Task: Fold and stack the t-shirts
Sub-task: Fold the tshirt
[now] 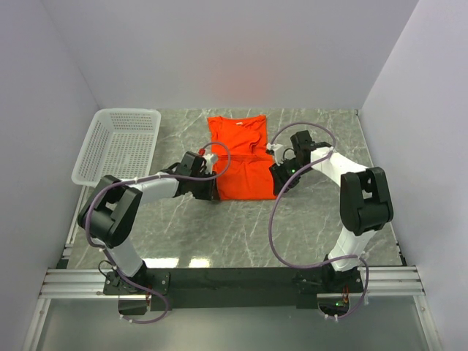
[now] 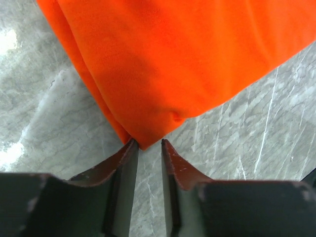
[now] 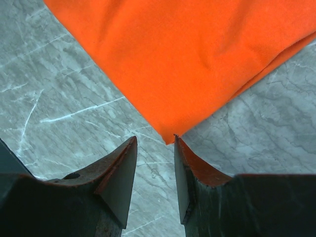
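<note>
The orange-red t-shirt [image 1: 241, 157] lies on the marble table at the back middle, sides folded in, collar at the far end. My left gripper [image 1: 212, 191] is at its near left corner. In the left wrist view the jaws [image 2: 148, 143] are open a little, with the shirt's corner [image 2: 143, 133] just at the tips and nothing between them. My right gripper [image 1: 278, 184] is at the near right corner. In the right wrist view the jaws [image 3: 155, 140] are open, with the shirt's corner [image 3: 170, 131] just ahead of the tips.
A white plastic mesh basket [image 1: 121, 142] stands at the back left of the table. White walls close the back and sides. Purple cables loop over both arms. The table's near edge is the black rail with the arm bases [image 1: 234, 281].
</note>
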Action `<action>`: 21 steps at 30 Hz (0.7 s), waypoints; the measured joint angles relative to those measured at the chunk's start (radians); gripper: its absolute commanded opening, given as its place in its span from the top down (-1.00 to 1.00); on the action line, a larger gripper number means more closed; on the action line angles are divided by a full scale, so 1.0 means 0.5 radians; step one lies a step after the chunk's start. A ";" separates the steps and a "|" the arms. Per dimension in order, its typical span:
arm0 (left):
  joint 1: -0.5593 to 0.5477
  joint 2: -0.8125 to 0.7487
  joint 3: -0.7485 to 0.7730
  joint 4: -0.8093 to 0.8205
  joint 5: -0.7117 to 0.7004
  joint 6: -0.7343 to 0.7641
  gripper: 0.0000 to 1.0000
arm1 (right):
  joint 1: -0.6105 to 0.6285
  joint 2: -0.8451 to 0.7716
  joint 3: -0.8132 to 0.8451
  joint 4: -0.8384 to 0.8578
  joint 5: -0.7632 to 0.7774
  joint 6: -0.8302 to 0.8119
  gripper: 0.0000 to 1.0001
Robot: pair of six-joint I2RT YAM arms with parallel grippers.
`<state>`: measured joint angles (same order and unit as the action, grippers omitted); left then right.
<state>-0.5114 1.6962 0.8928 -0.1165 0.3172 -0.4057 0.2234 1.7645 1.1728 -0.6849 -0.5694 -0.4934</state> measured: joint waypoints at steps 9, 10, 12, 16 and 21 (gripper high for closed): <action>0.000 0.010 0.029 -0.001 0.008 0.015 0.83 | -0.039 0.027 0.002 -0.065 0.027 0.014 0.14; 0.000 0.010 0.030 -0.001 0.010 0.018 0.90 | -0.041 0.030 0.002 -0.069 0.038 0.018 0.14; 0.000 0.010 0.030 -0.002 0.016 0.027 0.93 | -0.043 0.049 0.005 -0.070 0.053 0.030 0.14; 0.000 0.010 0.031 -0.002 0.024 0.044 0.96 | -0.043 0.189 0.075 -0.091 0.056 0.066 0.05; 0.000 0.010 0.031 -0.002 0.036 0.047 0.98 | -0.042 0.307 0.169 -0.121 0.034 0.104 0.13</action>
<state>-0.5114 1.7012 0.9085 -0.1177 0.3351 -0.3820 0.2024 1.9182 1.2572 -0.7452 -0.5526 -0.4416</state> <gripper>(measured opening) 0.022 0.461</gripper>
